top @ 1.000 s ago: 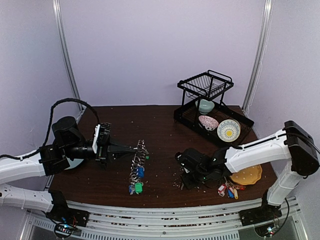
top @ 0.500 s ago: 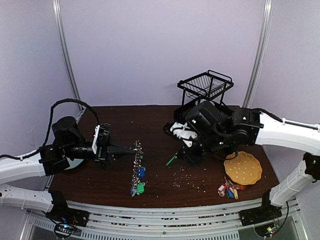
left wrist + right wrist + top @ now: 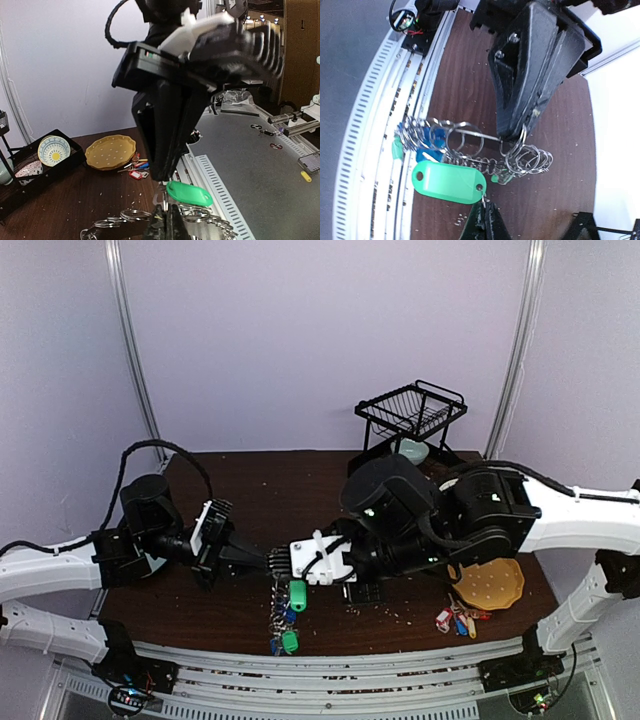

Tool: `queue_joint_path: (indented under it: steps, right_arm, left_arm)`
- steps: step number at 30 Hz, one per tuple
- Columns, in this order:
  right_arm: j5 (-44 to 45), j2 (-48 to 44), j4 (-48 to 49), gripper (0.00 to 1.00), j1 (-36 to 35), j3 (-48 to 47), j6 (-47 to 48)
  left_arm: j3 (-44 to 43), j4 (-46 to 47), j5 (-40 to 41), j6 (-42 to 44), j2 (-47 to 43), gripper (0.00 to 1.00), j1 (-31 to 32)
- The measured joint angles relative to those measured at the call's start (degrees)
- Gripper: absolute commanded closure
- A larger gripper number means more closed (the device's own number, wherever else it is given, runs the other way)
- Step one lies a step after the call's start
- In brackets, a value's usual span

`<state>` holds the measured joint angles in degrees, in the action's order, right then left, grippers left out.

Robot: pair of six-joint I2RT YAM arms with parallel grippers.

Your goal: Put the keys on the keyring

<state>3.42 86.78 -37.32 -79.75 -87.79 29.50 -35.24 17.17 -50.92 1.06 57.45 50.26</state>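
Observation:
My left gripper (image 3: pixel 268 558) is shut on the wire of the keyring (image 3: pixel 281 606), a silver ring strung with metal loops and blue and green tags that hangs just above the table. In the left wrist view the left gripper (image 3: pixel 167 212) pinches the ring (image 3: pixel 131 215) edge-on. My right gripper (image 3: pixel 292 576) is shut on the small loop of a key with a green tag (image 3: pixel 297 594), held right against the ring. The right wrist view shows the right gripper (image 3: pixel 483 206) below the green tag (image 3: pixel 449 181), with the keyring (image 3: pixel 520 157) and the left fingers (image 3: pixel 530 85) just beyond.
A yellow plate (image 3: pixel 490 585) lies at the right, with a loose bunch of red, yellow and blue tagged keys (image 3: pixel 455 620) in front of it. A black dish rack (image 3: pixel 425 455) with bowls stands at the back right. Crumbs are scattered on the brown table (image 3: pixel 250 490).
My right arm rose from the table at the right with the green-tagged key and swung left to the keyring. The left gripper shifted slightly right and forward with the ring.

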Motion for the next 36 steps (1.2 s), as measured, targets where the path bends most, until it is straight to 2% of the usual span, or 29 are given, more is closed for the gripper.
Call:
queue_joint_path:
  steps: [7, 12, 28, 36]
  right_arm:
    - [5.70, -1.49, 4.02, 1.00, -0.66, 4.17, 11.74]
    - [7.41, -1.51, 6.32, 1.00, -0.63, 4.17, 14.99]
    - [6.08, -0.94, 10.14, 1.00, -0.98, 3.69, 16.74]
    - [3.61, -0.74, 5.46, 1.00, -0.98, 1.27, 13.81]
  left_arm:
    - [0.00, 3.87, -2.82, -2.75, 0.42, 1.00, 0.00]
    - [0.00, 5.77, -3.23, -4.13, 0.66, 1.00, 0.00]
    - [0.76, 10.75, -1.95, -8.59, 1.81, 1.00, 0.00]
    - [1.01, 11.52, -1.31, -8.74, 1.66, 1.00, 0.00]
